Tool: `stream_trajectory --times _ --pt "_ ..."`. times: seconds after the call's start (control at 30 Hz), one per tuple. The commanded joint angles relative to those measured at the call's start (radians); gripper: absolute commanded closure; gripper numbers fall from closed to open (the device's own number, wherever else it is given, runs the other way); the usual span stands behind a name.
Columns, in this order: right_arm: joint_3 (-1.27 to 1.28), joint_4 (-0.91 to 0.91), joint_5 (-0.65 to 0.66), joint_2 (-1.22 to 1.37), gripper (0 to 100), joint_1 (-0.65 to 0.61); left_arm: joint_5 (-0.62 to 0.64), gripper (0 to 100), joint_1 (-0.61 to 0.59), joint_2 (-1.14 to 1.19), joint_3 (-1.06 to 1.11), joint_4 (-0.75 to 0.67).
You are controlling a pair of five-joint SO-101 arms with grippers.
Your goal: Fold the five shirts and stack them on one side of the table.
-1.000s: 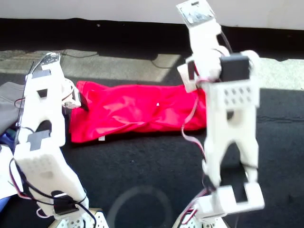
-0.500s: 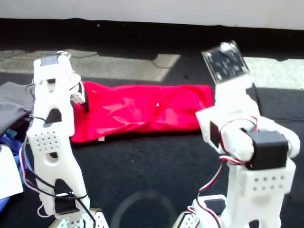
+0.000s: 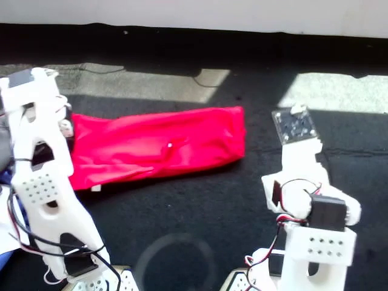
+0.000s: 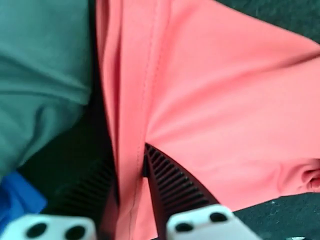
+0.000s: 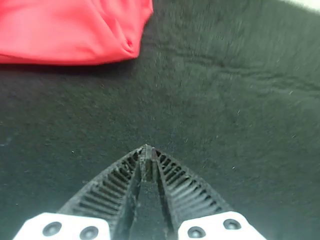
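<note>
The red shirt point(image 3: 157, 148) lay lengthwise on the black table point(image 3: 200, 212). The left gripper point(image 4: 131, 170) was clamped on the shirt's edge, beside a grey garment point(image 4: 40, 75). The right gripper point(image 5: 146, 152), fingers pressed together and empty, hung near the shirt's opposite end.

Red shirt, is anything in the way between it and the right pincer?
Nothing visible. Between the shut right pincer and the red shirt lies bare black table cover. The left pincer is clamped on the shirt's edge.
</note>
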Motion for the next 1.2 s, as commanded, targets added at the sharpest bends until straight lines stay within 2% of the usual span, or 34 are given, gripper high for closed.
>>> stream_trajectory --times 0.0,0.17,0.33,0.53,0.67,0.83,1.17 --pt "0.208 -0.140 0.012 -0.039 99.2 0.047 -0.014 99 0.053 -0.200 0.117 0.014" --pt "0.395 -0.292 0.008 -0.051 99.2 0.177 -0.009 99 0.246 -0.421 0.251 0.014" --pt "0.544 -0.394 0.008 -0.094 99.2 0.329 0.014 99 0.507 -0.564 0.237 0.006" --pt "0.740 -0.475 0.005 -0.216 99.2 0.381 0.121 99 0.796 -0.541 0.084 -0.026" --pt "0.885 -0.516 0.005 -0.335 99.2 0.381 0.175 99 0.924 -0.450 -0.051 -0.031" --pt "1.006 -0.507 0.005 -0.506 99.2 0.381 0.180 99 0.987 -0.289 -0.220 -0.032" --pt "1.050 -0.371 0.005 -0.756 99.2 0.380 0.178 99 0.990 0.061 -0.542 -0.095"
